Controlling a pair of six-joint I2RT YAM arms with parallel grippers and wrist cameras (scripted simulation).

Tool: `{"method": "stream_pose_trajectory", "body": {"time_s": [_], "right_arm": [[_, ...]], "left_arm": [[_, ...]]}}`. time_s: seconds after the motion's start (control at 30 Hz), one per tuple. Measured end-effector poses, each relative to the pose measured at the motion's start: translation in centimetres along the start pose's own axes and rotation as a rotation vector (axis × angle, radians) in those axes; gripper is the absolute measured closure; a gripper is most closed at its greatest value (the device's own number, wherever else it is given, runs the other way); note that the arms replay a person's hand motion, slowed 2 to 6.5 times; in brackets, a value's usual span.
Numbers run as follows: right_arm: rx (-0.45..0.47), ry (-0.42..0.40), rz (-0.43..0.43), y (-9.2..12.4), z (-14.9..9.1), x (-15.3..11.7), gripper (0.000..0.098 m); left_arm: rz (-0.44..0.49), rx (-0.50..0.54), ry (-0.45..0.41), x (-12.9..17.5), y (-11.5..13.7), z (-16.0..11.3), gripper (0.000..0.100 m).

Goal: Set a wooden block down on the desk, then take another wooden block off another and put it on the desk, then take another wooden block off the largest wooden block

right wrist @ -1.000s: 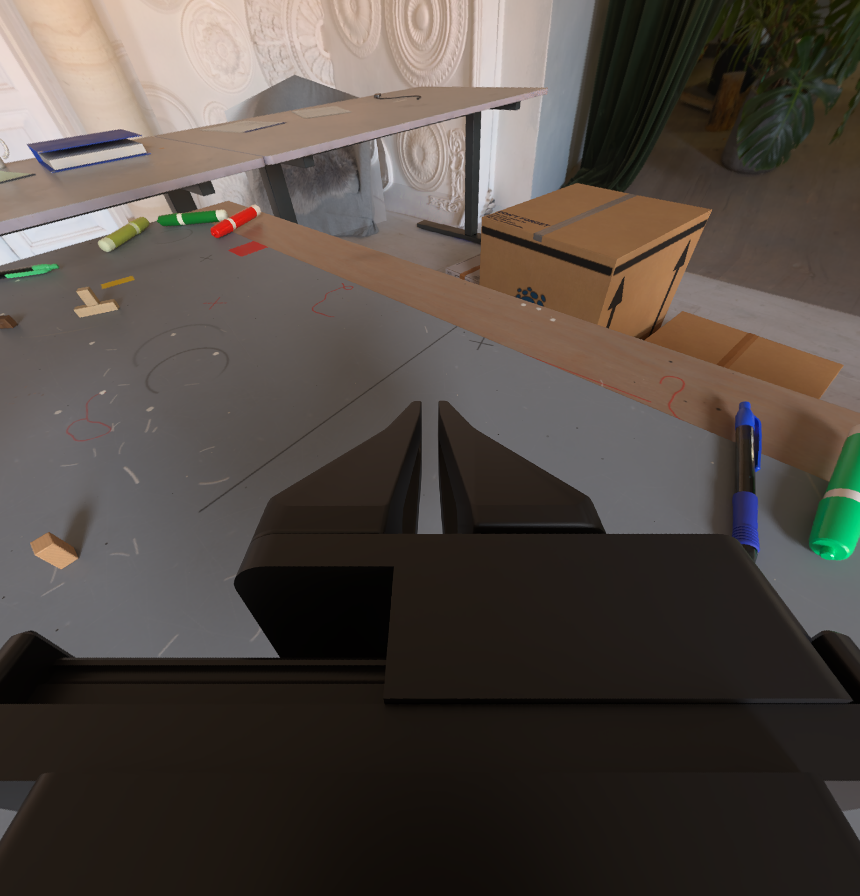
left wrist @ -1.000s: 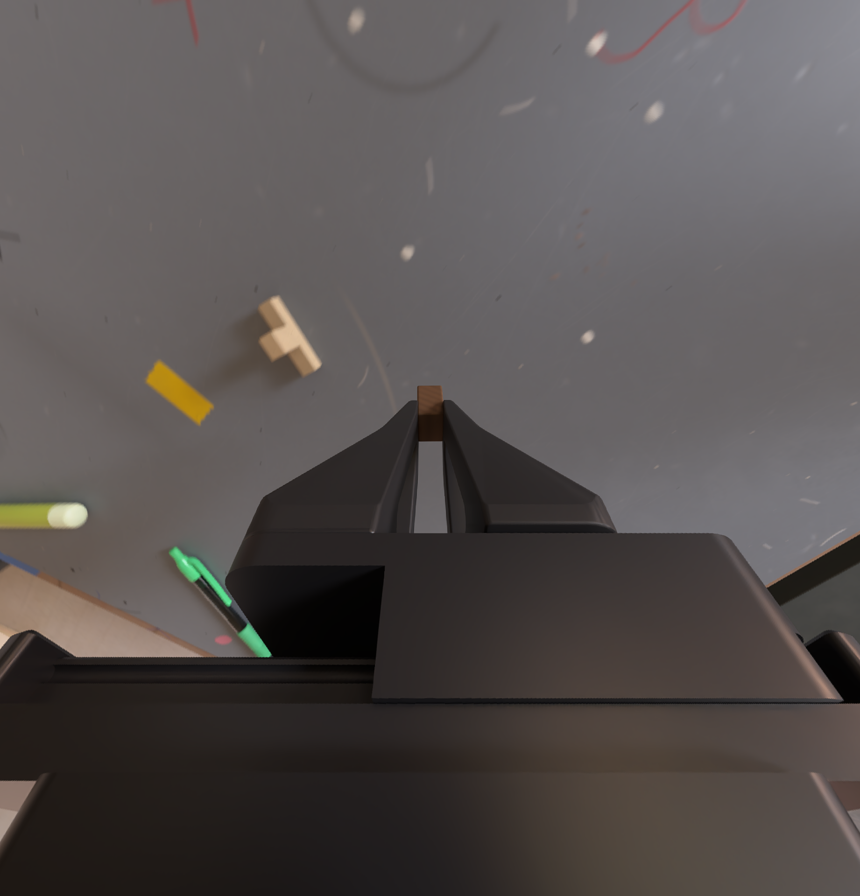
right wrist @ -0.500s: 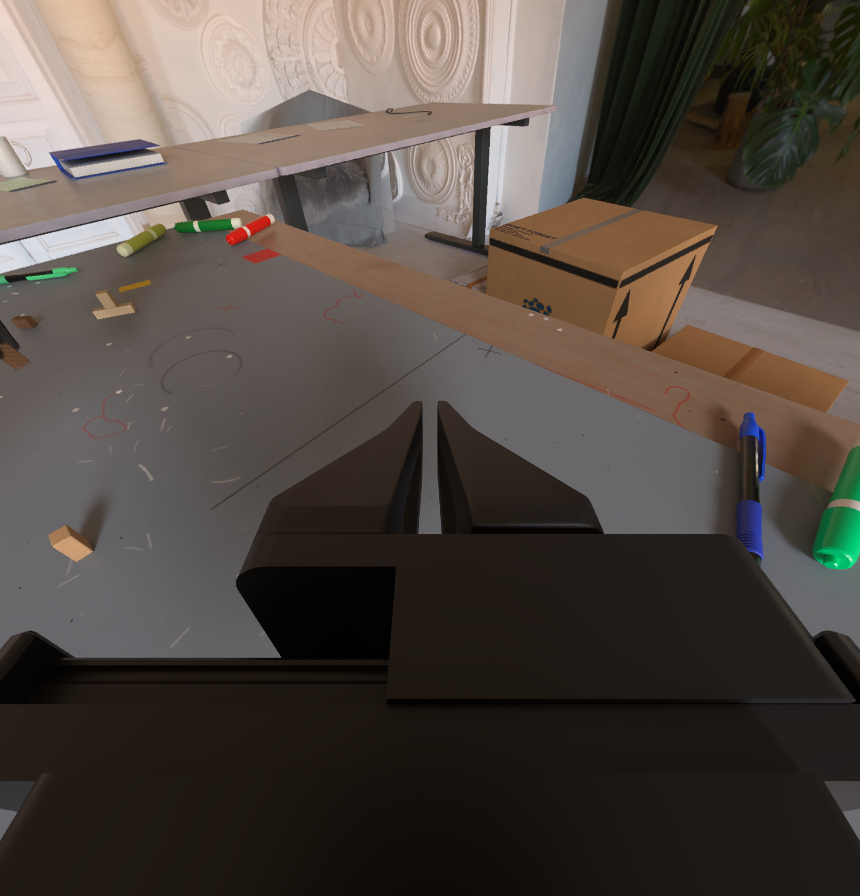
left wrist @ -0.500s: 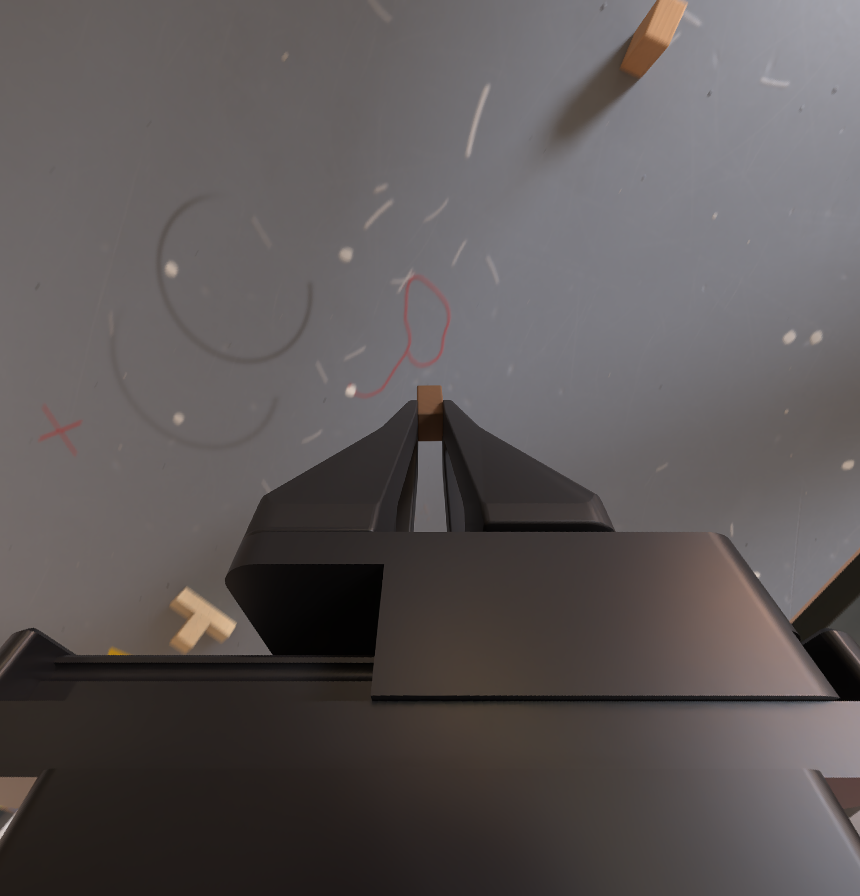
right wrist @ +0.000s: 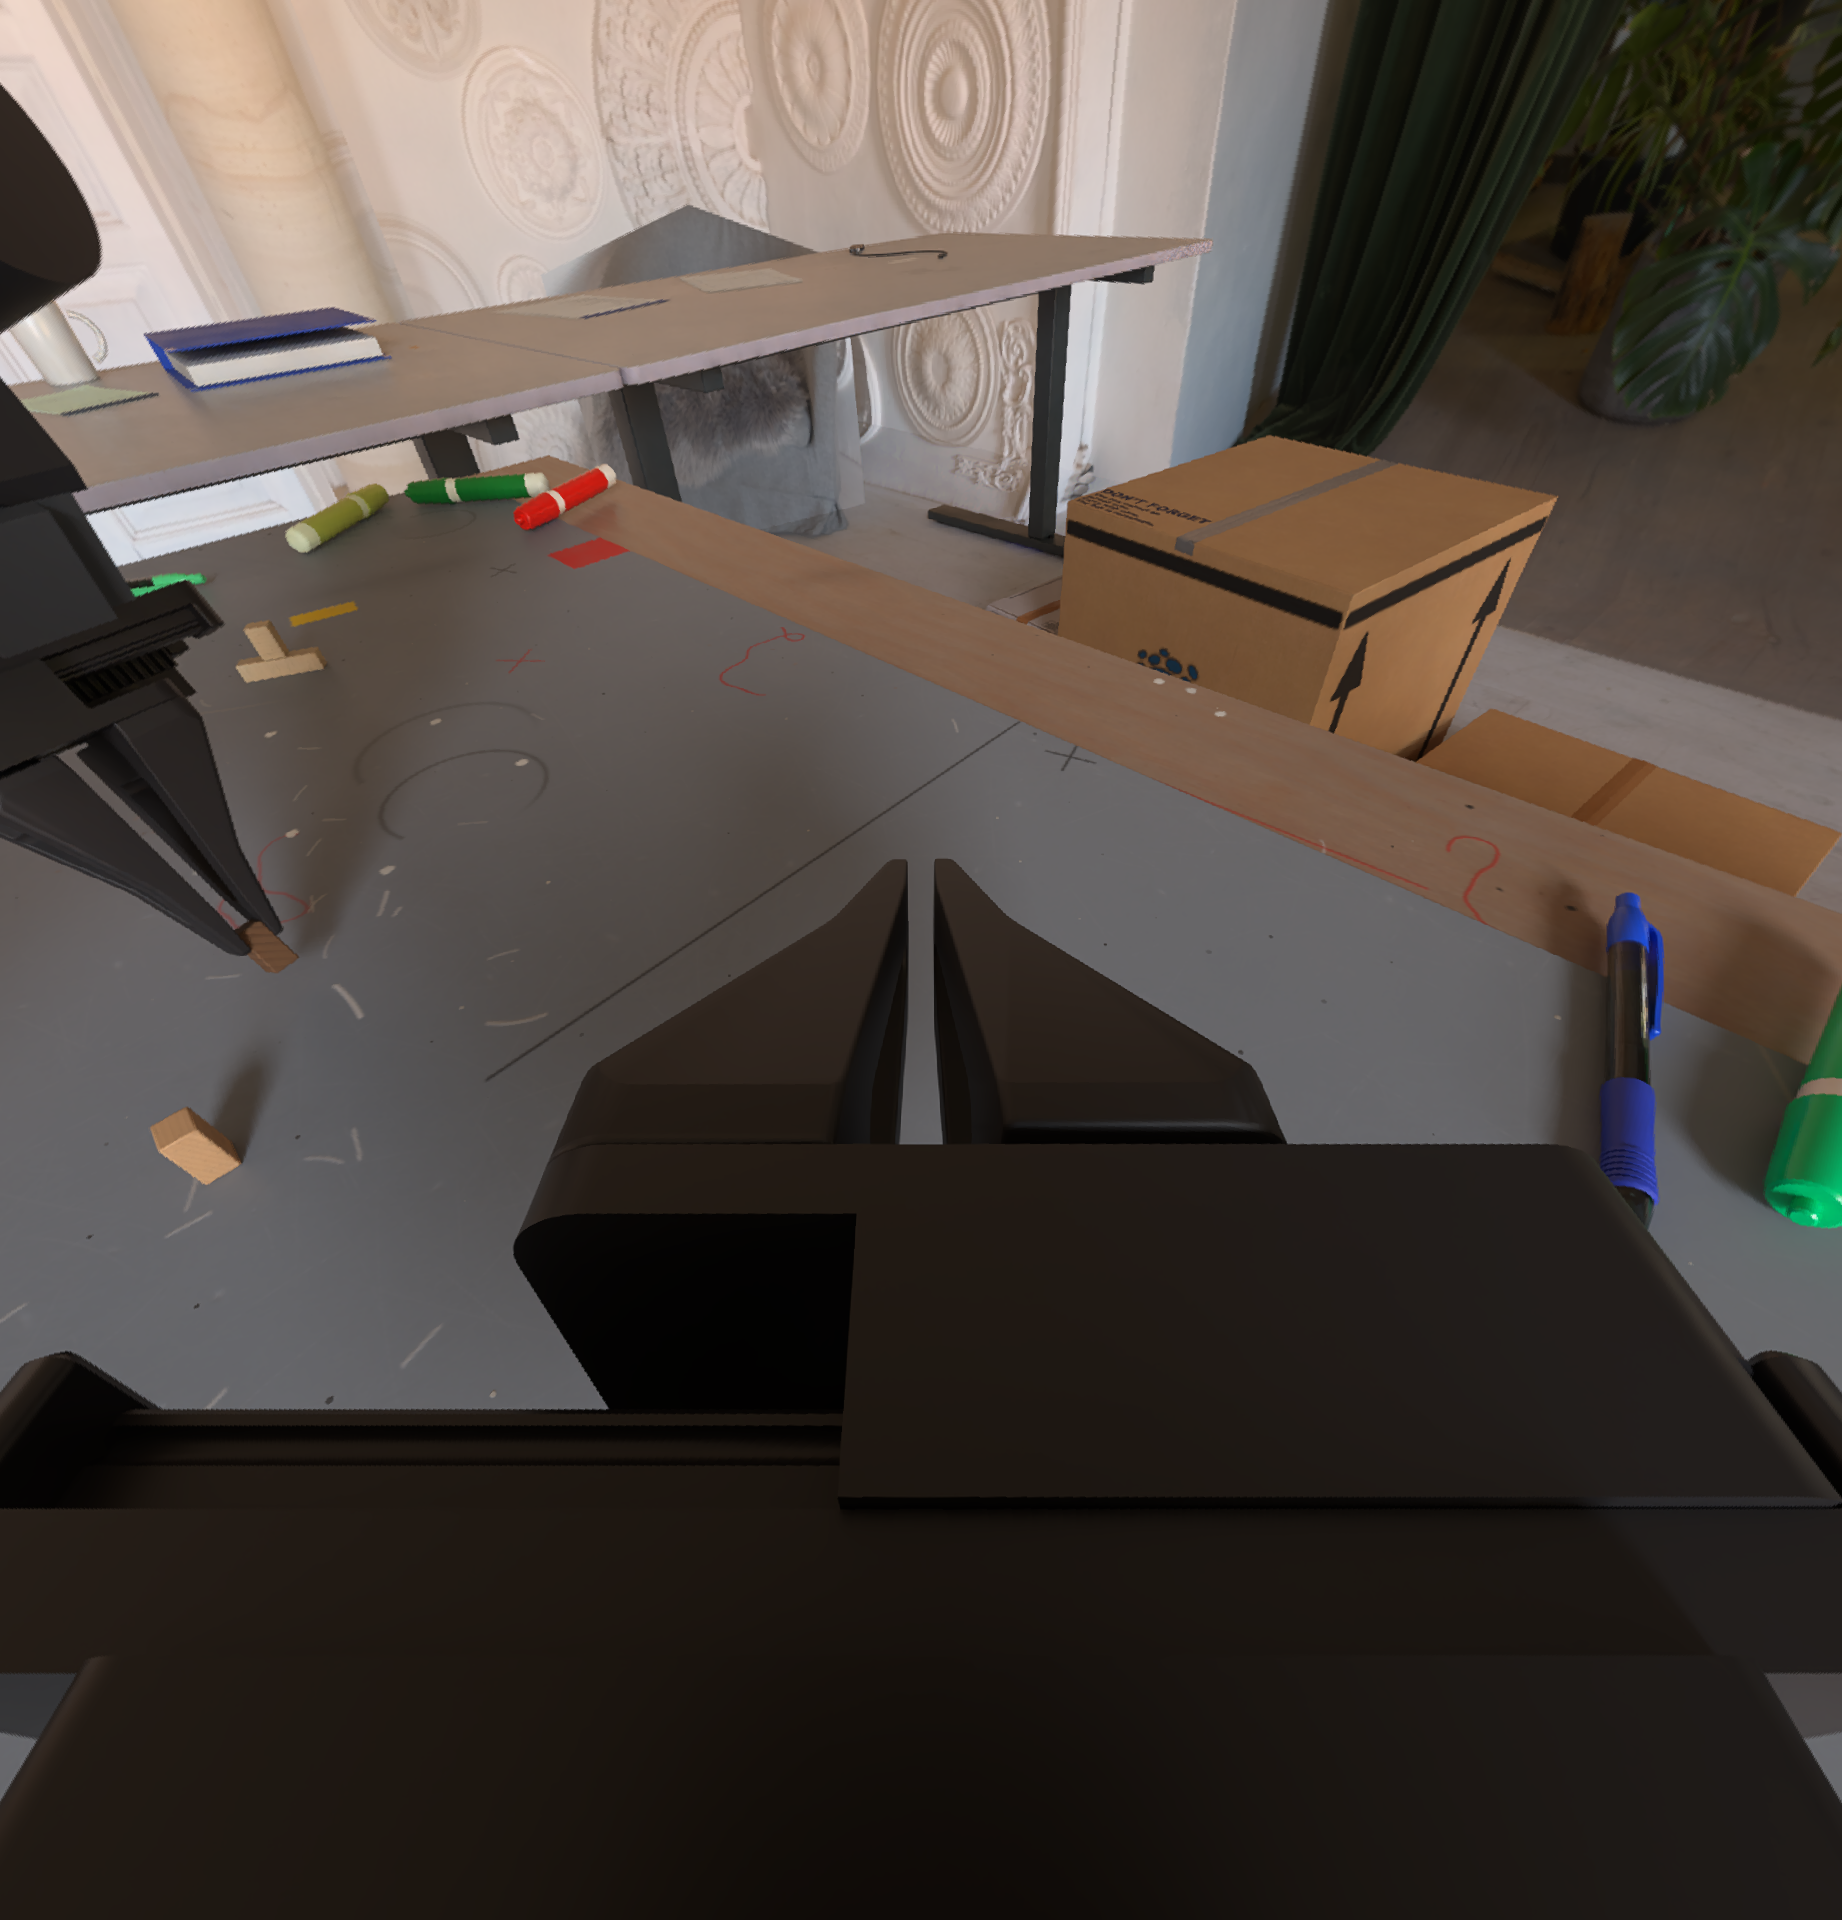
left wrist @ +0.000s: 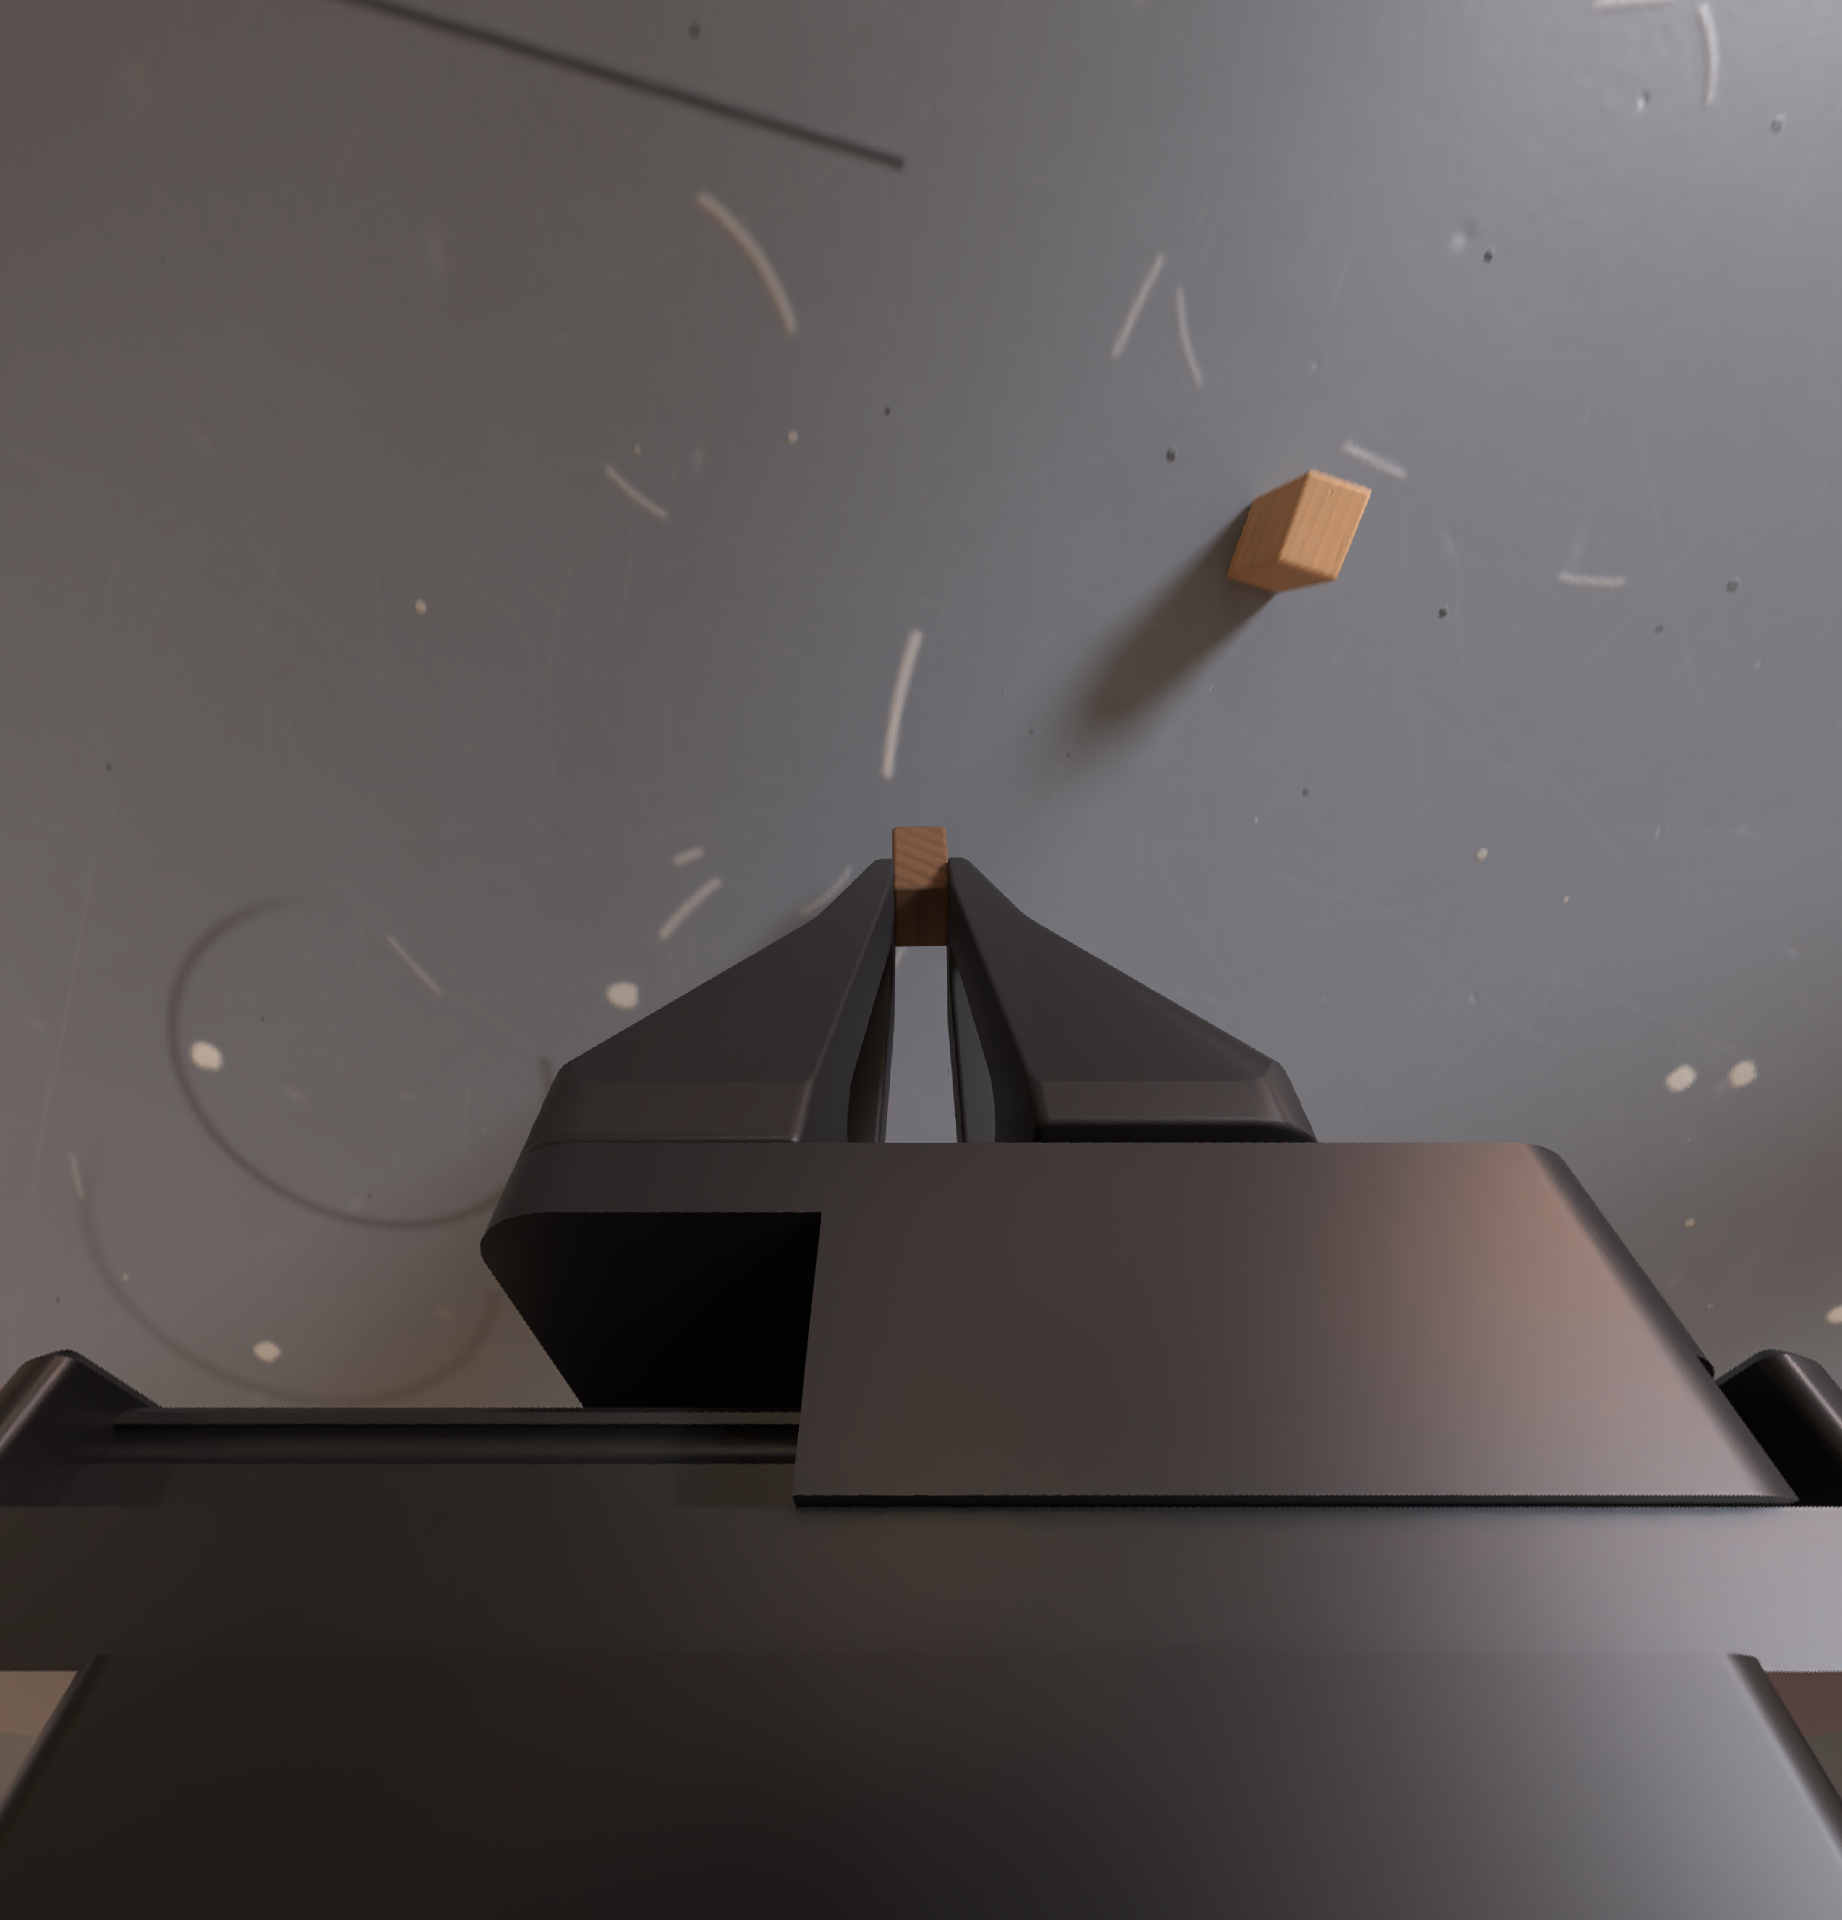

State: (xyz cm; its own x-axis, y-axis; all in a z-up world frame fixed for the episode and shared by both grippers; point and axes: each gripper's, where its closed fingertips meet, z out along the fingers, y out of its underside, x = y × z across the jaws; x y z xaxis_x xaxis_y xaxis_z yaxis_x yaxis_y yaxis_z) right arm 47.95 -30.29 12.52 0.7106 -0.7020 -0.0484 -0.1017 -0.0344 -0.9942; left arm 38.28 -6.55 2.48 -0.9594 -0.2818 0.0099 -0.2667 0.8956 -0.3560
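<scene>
The left gripper (left wrist: 919, 868) pinches a small wooden block (left wrist: 918, 883) low over the table (left wrist: 377, 520), so the next move is opening to release it, while the right gripper (right wrist: 920, 873) idles nearly closed and empty.

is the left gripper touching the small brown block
Touching. In the left wrist view the left gripper has its jaws closed on both sides of the small brown block, with no gap either side.

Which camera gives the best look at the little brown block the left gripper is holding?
The left wrist view: the brown block sits centred and close between the left gripper's fingertips. The right wrist view shows it small, far left, low over the desk.
</scene>
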Motion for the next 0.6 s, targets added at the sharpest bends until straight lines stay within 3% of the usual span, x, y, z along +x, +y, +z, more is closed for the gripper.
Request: {"method": "stream_pose_trajectory", "body": {"time_s": [0.6], "right_arm": [[-0.014, -0.022, -0.027, 0.2, -0.1, -0.6, 0.0939]], "left_arm": [[0.015, -0.001, 0.022, 0.7, -0.9, 1.2, 0.092]]}}
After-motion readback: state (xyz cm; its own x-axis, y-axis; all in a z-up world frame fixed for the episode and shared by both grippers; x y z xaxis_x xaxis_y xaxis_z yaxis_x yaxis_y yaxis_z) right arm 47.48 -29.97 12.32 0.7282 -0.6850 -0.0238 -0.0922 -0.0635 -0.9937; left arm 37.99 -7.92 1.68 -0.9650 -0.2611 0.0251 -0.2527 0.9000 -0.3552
